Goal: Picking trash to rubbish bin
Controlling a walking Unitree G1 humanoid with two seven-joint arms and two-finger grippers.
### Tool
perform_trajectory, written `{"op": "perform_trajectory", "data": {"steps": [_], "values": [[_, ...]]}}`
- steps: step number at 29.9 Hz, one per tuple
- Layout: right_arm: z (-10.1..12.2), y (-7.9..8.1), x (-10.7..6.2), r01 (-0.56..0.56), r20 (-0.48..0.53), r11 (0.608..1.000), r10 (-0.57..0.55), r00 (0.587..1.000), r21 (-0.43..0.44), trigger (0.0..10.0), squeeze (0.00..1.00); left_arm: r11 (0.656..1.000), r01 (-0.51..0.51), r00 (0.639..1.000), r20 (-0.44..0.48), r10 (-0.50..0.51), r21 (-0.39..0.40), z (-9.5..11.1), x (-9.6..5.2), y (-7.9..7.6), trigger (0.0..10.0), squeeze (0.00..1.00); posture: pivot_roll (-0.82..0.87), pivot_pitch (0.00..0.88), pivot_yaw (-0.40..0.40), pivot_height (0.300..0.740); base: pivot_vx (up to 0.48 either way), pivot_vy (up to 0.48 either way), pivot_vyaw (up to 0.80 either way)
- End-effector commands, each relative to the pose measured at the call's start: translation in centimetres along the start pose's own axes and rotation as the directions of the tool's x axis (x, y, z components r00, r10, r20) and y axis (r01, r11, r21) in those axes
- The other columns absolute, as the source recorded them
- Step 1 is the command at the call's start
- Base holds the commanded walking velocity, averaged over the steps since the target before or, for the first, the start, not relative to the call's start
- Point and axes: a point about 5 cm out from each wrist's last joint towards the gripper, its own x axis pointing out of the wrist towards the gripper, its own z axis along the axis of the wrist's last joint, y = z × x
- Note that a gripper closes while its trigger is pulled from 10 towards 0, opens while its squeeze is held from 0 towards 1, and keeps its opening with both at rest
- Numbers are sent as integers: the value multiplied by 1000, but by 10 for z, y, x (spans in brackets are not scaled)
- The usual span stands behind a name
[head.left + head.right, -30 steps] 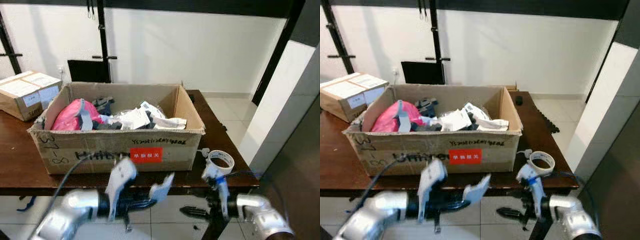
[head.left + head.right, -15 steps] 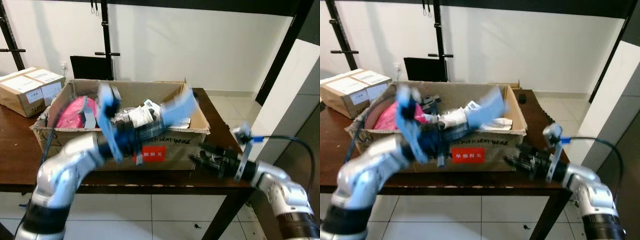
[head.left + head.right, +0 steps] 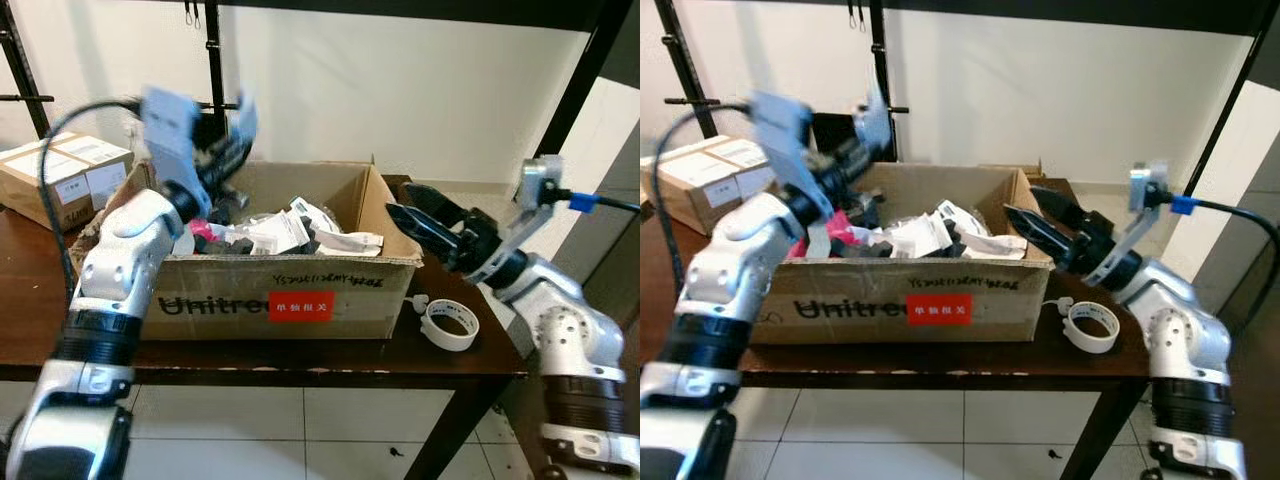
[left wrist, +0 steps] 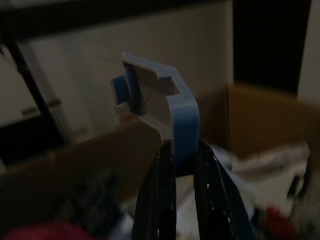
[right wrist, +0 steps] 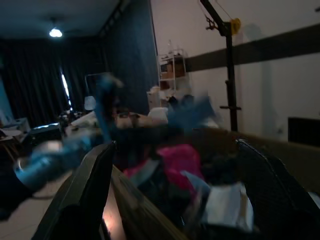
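Left eye view. A cardboard box (image 3: 290,290) printed "Unitree", with a red label on its front, stood on a dark wooden table (image 3: 30,330). It held the trash (image 3: 300,232): crumpled white papers, dark scraps and a pink item (image 3: 197,230) near its left wall. The left gripper (image 3: 215,150), motion-blurred, was raised above the box's rear left corner; whether its fingers were parted or closed could not be told here. The right gripper (image 3: 415,215) reached over the box's right wall with its fingers spread apart, grasping nothing. A roll of white tape (image 3: 450,324) lay on the table just beside the box's right front corner. A second, sealed carton (image 3: 60,178) sat at the table's far left.

Right eye view. The same layout appeared: the box (image 3: 910,295) between both arms, the tape roll (image 3: 1092,327) below the right arm.

Left wrist view. The two black fingers (image 4: 159,200) lay close together in a dim, blurred frame above the box contents; their grip could not be judged.

Right wrist view. The right gripper's fingers (image 5: 90,185) stood wide apart, framing the pink item (image 5: 175,160) and pale papers inside the box.
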Motion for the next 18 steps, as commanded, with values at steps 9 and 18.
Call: {"op": "perform_trajectory", "data": {"steps": [9, 18], "values": [[1, 20, 15, -77, -1, 997, 77, 997, 28, 10000, 0, 997, -65, 998, -7, 65, 47, -6, 14, 8, 10000, 1000, 50, 35, -40, 740, 0, 0, 0], [-1, 22, 16, -74, -3, 996, 75, 997, 42, 10000, 0, 999, 22, 979, 206, -13, -40, 20, 16, 2, 10000, 0, 56, 35, -46, 740, 0, 0, 0]]}}
